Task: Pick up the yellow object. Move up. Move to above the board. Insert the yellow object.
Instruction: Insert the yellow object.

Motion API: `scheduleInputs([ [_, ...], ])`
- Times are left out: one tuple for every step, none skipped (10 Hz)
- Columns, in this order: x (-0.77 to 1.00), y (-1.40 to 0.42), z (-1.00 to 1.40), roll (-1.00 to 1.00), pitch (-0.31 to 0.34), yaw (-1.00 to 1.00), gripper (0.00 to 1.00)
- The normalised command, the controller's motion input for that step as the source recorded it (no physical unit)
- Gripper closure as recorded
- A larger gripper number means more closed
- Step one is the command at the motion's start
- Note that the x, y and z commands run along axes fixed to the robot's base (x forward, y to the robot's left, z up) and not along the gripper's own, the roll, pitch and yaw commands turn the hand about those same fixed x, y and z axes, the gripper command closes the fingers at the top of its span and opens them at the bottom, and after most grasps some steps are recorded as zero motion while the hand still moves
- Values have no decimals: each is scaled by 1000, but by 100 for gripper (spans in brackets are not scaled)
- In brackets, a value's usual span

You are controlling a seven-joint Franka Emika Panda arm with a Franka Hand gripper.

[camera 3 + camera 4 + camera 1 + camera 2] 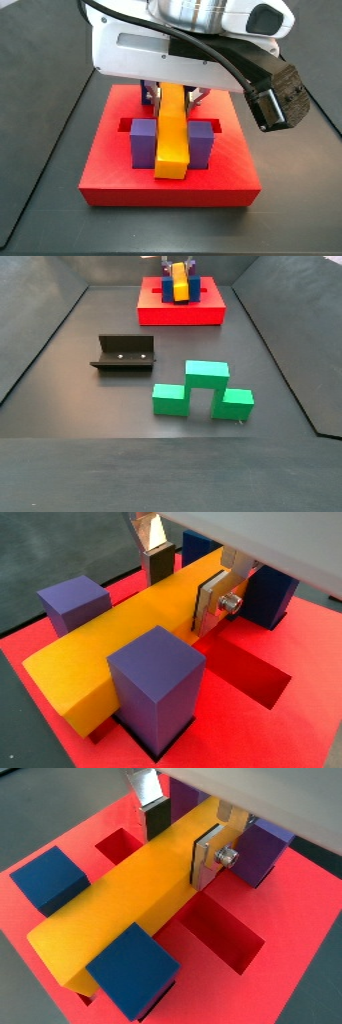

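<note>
In both wrist views, the pincer [187,580] [185,830] is clamping the yellow bar [120,642] [127,898] at its middle. The bar is lying flat across the red board [287,727] [301,928], passing between upright purple blocks [156,682] [134,968].

In a side view, the bar [173,135] is sitting at the board's [167,185] centre between two purple blocks [142,142].

In a side view, the board [181,311] is sitting at 12 o'clock on the surface [80,386], the fixture [124,354] near centre, the green stepped block [201,391] at 5 o'clock.
</note>
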Motion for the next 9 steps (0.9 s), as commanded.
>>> scheduleInputs([
  [66,0,-77,204,-51,183,100],
  [17,0,-126,140,-64,171,100],
  [0,0,-206,79,-66,131,100],
  [-71,0,-417,16,-49,94,100],
  [-143,0,-606,4,0,54,100],
  [-26,0,-654,0,16,0,100],
  [0,0,-720,-1,27,0,100],
  [0,0,-754,-50,34,0,100],
  [11,20,-937,-90,4,0,100],
])
